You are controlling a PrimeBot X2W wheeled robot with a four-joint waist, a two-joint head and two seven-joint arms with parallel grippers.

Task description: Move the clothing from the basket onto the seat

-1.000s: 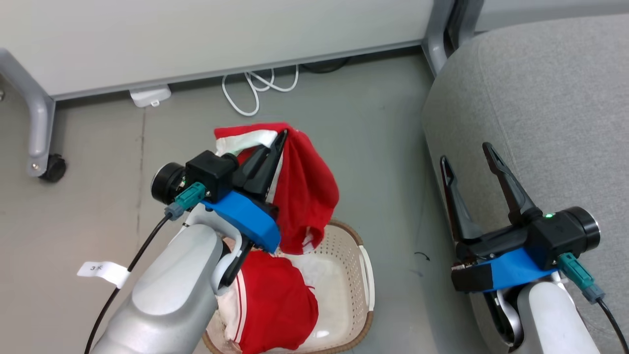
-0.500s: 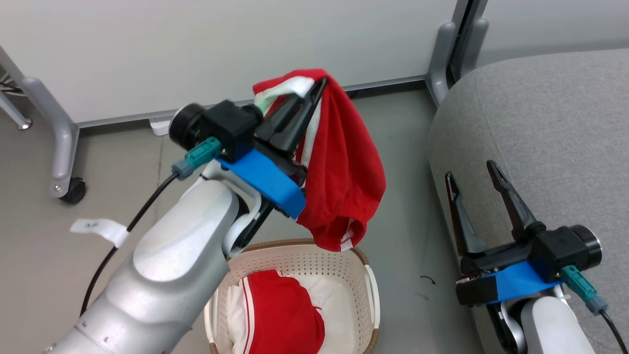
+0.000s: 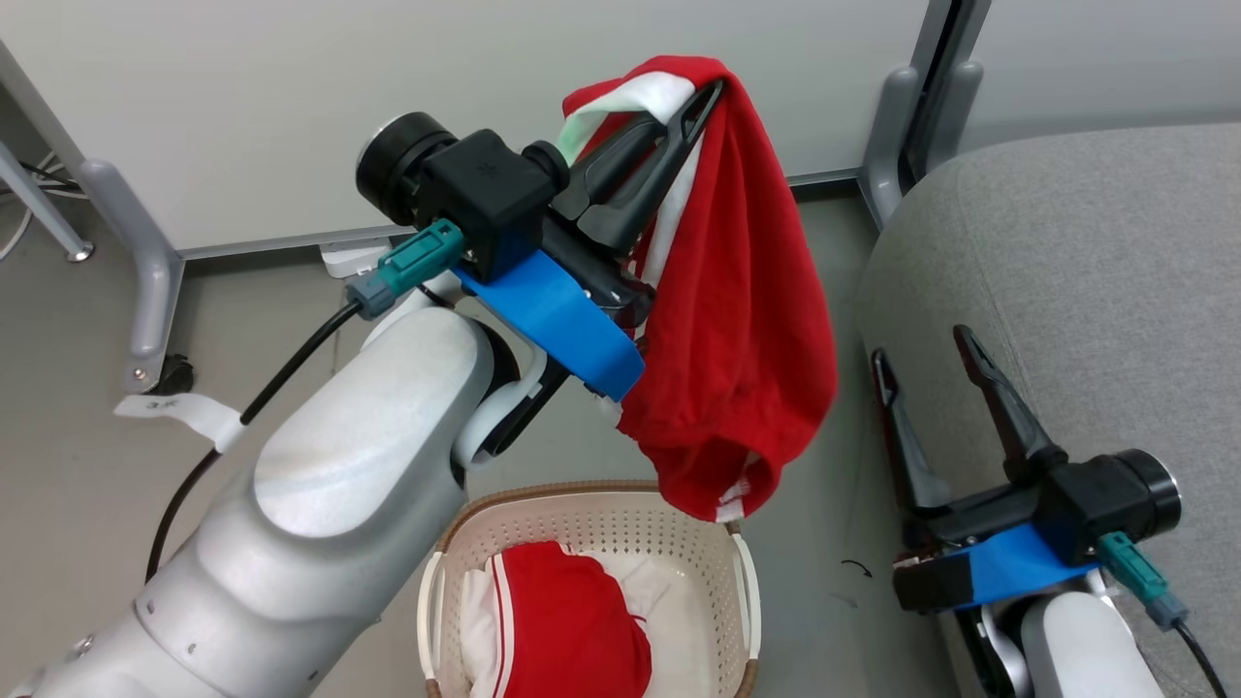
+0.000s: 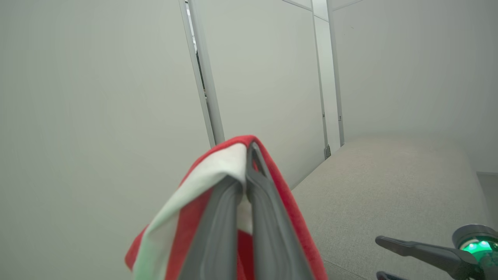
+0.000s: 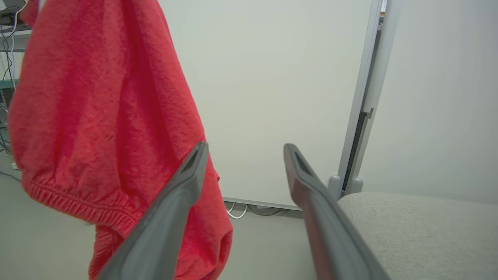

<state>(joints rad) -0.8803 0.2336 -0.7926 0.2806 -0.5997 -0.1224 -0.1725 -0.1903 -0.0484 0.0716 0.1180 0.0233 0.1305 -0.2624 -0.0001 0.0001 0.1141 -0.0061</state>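
Start at your left. The left gripper (image 3: 706, 95), two long dark fingers on a pale arm, is clenched on the white-trimmed edge of a soft red garment (image 3: 747, 320). That garment hangs free in the air, above and clear of the oval cream-white perforated plastic laundry basket (image 3: 601, 523) with its brown woven-look rim. Inside the basket you can see a second red garment with white stripes (image 3: 567, 620) lying on some white fabric (image 3: 669, 596). Whether those are one piece or several cannot be told.

Further right, the right gripper (image 3: 919, 347) hangs with its jaws spread wide and nothing between them, just at the left edge of the large grey woven-fabric seat cushion (image 3: 1086, 252). No clothing lies on the part of the cushion in view.

By my reading you are part-way. One piece is lifted out and none is delivered. The carry across to the cushion and the release are to come, then the rest of the basket.

Your count:
- two grippers
- one basket
- one seat cushion
- one garment in the air
- at least one red piece plus white fabric in the basket
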